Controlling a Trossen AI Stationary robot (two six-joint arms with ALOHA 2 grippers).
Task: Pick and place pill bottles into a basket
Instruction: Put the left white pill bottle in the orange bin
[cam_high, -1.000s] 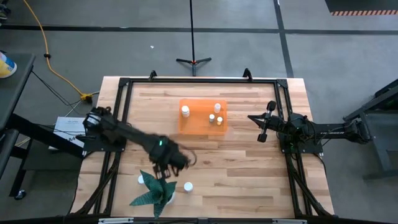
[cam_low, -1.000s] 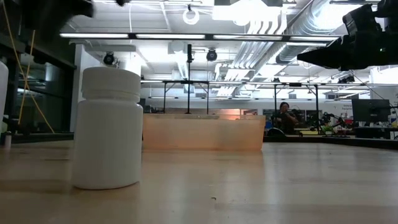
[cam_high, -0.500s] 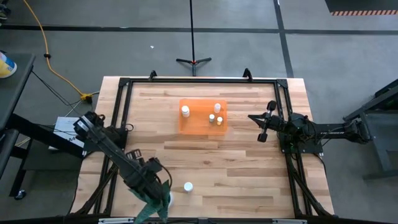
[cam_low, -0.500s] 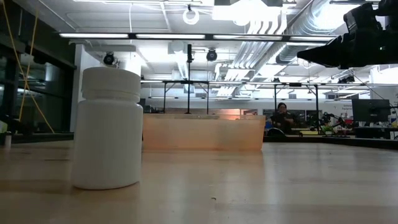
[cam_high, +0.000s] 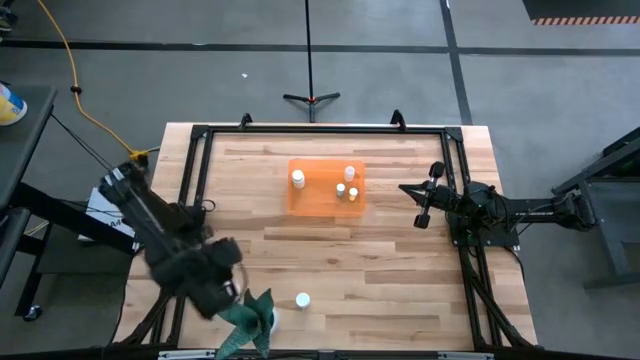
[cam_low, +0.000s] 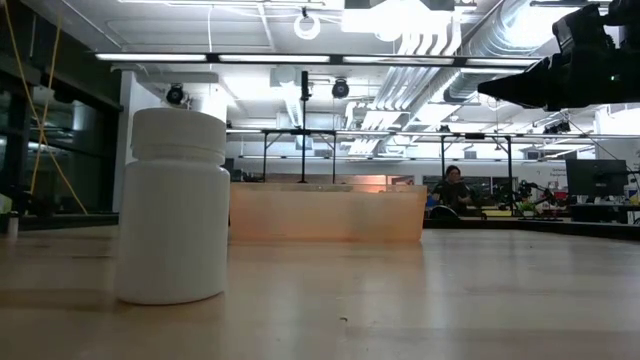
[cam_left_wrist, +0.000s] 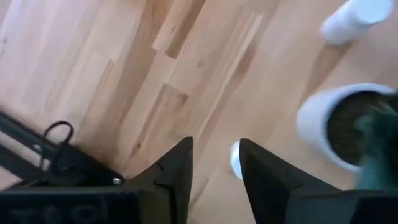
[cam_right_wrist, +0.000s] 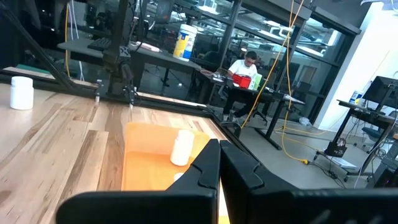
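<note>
The orange basket (cam_high: 322, 200) stands at the table's far middle with several white pill bottles (cam_high: 298, 178) standing in it; it also shows in the low view (cam_low: 325, 212) and the right wrist view (cam_right_wrist: 149, 158). One bottle (cam_high: 302, 299) stands on the table near the front edge, large in the low view (cam_low: 172, 205). My left gripper (cam_high: 218, 292) is open above the table's near left, beside the potted plant. Another bottle (cam_left_wrist: 234, 159) peeks out from behind one finger, below it. My right gripper (cam_high: 420, 208) waits shut at the right.
A white pot with a green spiky plant (cam_high: 250, 318) stands right next to my left gripper at the near edge; the pot also shows in the left wrist view (cam_left_wrist: 345, 124). A black frame (cam_high: 190, 160) runs round the table. A person (cam_low: 455, 185) sits far behind.
My left arm has moved a little further left and up, turning as it went. Its gripper now hangs over the spot left of the plant where a bottle stood in the open a second ago. My right arm has kept still.
</note>
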